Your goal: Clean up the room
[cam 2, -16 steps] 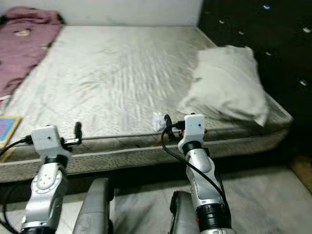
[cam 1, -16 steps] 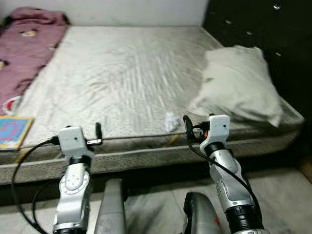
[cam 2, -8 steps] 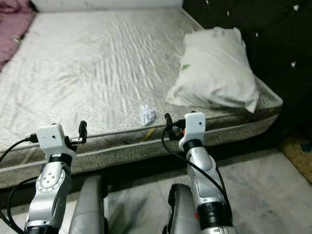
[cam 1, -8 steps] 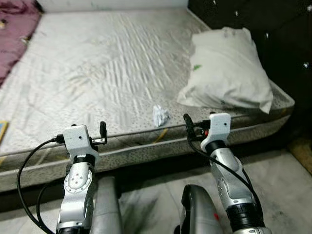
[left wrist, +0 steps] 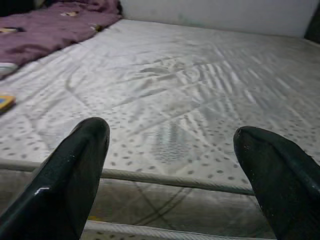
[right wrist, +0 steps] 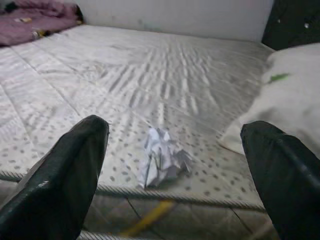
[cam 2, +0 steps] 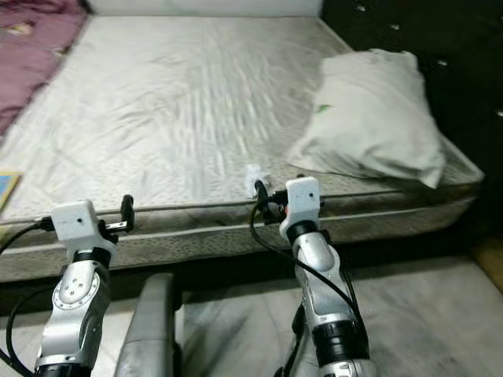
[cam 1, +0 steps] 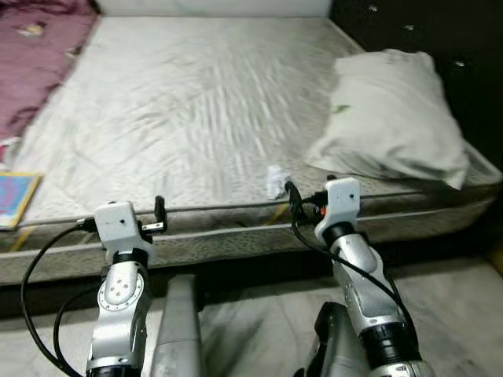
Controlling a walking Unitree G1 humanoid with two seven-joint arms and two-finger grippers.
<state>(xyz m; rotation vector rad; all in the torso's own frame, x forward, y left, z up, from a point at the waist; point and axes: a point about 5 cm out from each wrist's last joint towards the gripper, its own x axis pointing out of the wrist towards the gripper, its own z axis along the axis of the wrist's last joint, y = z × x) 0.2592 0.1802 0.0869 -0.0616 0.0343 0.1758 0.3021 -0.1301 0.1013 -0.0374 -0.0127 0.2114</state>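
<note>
Both arms are raised at the near edge of the mattress [cam 1: 196, 118], and both sets of fingers are spread wide with nothing between them. The left gripper [left wrist: 175, 165] hangs over bare sheet near the near-left part of the edge. The right gripper [right wrist: 175, 165] is lined up on the target: a crumpled paper ball [right wrist: 162, 156] sitting just inside the near edge, a little right of centre, apart from the fingers. That looks like the pick in hand. To do it well, push the right gripper straight forward so the ball sits between the two fingers, low to the sheet but not digging into the piping, then close gently, since paper this light will likely skid away if nudged. Further right, a white pillow [cam 1: 393, 110] lies along the right edge, close to the ball, so keep the outer finger off it. On the far left, a purple blanket [cam 1: 35, 59] is bunched up, and a colourful book [cam 1: 14, 200] rests at the near-left corner.
</note>
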